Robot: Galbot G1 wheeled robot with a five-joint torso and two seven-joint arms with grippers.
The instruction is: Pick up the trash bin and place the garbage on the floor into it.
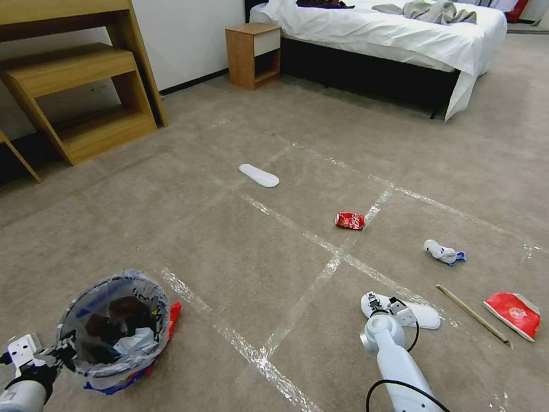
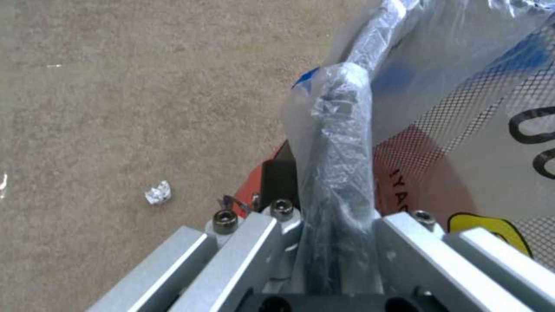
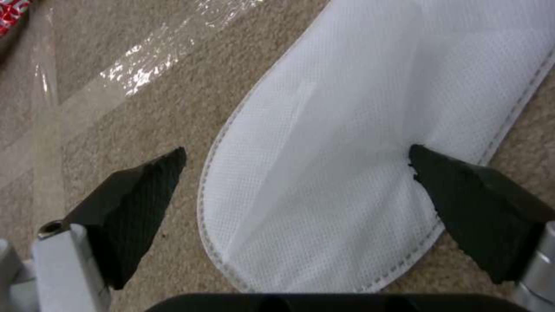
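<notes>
floor (image 1: 229, 252): taped carpet | on it: two insoles (image 1: 258, 175), can (image 1: 349, 220), stick (image 1: 472, 313), wrapper (image 1: 513, 313)

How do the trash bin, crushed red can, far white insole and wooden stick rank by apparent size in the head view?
1. trash bin, though nearest the camera
2. wooden stick, longest but thin
3. far white insole
4. crushed red can

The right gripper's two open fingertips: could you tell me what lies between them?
In the right wrist view, the right gripper is open, and the white insole lies flat on the carpet between its fingertips.
</notes>
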